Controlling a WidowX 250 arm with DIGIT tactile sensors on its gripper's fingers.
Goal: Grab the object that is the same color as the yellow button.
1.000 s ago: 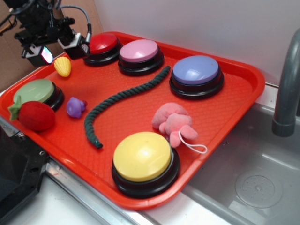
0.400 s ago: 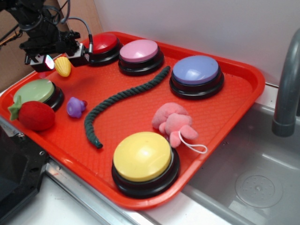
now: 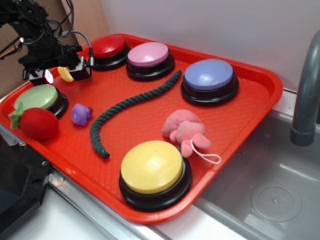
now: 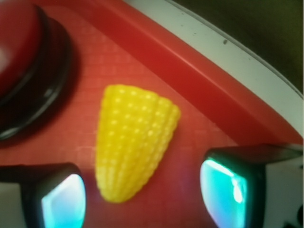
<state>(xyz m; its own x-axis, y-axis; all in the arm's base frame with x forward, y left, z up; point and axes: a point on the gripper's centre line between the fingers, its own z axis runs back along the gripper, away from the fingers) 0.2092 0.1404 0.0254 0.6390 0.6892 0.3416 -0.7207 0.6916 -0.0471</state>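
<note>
The black two-fingered gripper [image 4: 142, 190] hangs with fingers spread wide, still above and short of the small yellow ridged corn-cob toy [image 4: 132, 147] so a squeeze now would not trap it. The toy lies flat at the red plastic tray's [image 3: 250, 115] far-left corner, beside the red dome button [image 3: 108, 48], well apart from the matching pale-yellow dome button [image 3: 151, 167] at the near edge.

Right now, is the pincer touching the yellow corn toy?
Apart. In the wrist view the corn toy lies mostly beyond the open pincer fingertips, with red tray showing on the right side.
</note>
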